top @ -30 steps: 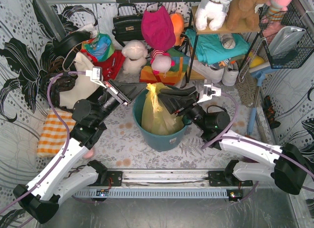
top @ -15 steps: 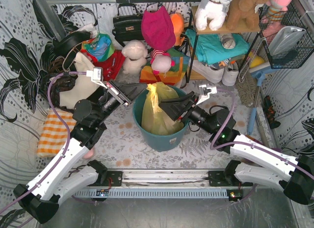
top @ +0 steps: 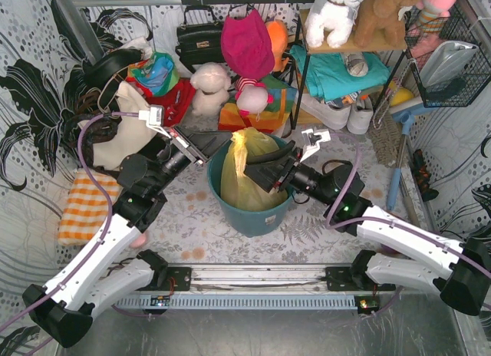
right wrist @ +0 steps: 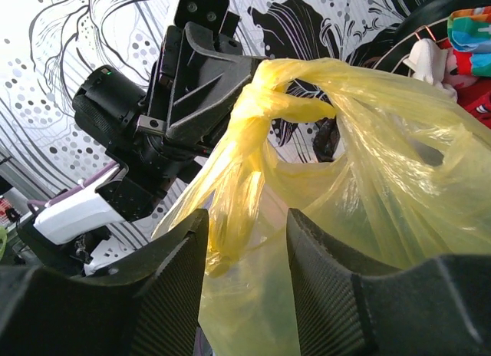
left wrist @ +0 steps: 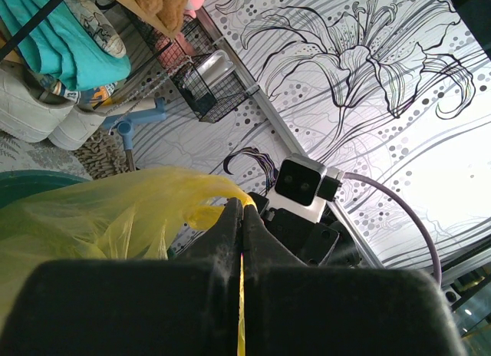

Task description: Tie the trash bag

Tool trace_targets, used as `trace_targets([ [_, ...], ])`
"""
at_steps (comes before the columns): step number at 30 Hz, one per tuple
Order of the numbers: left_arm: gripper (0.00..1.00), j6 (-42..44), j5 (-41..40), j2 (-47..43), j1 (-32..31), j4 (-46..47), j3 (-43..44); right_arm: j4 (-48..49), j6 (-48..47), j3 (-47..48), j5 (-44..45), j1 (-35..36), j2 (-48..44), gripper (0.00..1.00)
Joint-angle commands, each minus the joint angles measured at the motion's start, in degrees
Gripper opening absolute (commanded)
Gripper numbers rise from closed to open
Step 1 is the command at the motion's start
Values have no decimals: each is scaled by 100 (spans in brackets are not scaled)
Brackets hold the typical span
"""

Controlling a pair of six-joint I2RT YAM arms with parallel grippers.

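Note:
The yellow trash bag (top: 247, 172) stands in a teal bin (top: 257, 214) mid-table. Its top is gathered into a twisted knot (right wrist: 268, 95). My left gripper (top: 224, 144) is shut on the bag's top strand; yellow plastic (left wrist: 244, 295) shows in the slit between its closed jaws (left wrist: 242, 206). My right gripper (top: 252, 174) reaches over the bin from the right. Its jaws (right wrist: 244, 233) stand apart with a hanging twisted strand (right wrist: 230, 210) between them, lying against the left finger (right wrist: 180, 256) and unclamped. The left gripper (right wrist: 219, 68) shows behind the knot.
Soft toys (top: 211, 87), a black handbag (top: 199, 37) and a pink bag (top: 247, 43) crowd the back. A shelf (top: 349, 53) with plush animals and a wire basket (top: 449, 57) stand right. An orange checked cloth (top: 84, 206) lies left.
My right gripper has moved left and down onto the bag's side and its jaws have widened. The left gripper has kept its hold almost still.

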Motion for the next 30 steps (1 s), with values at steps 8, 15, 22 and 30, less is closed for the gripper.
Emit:
trace_targets([
  [8,0,77,52,-6,9,286,-7,77,160,333,-217,29,143,52],
  [15,0,56,27,48,11,269,-41,-396,119,688,-468,32,296,57],
  [22,0,34,70,72,8,313,-41,-617,-11,783,-383,23,264,34],
  [30,0,99,33,66,9,285,-34,-1166,-125,788,-53,27,-144,0],
])
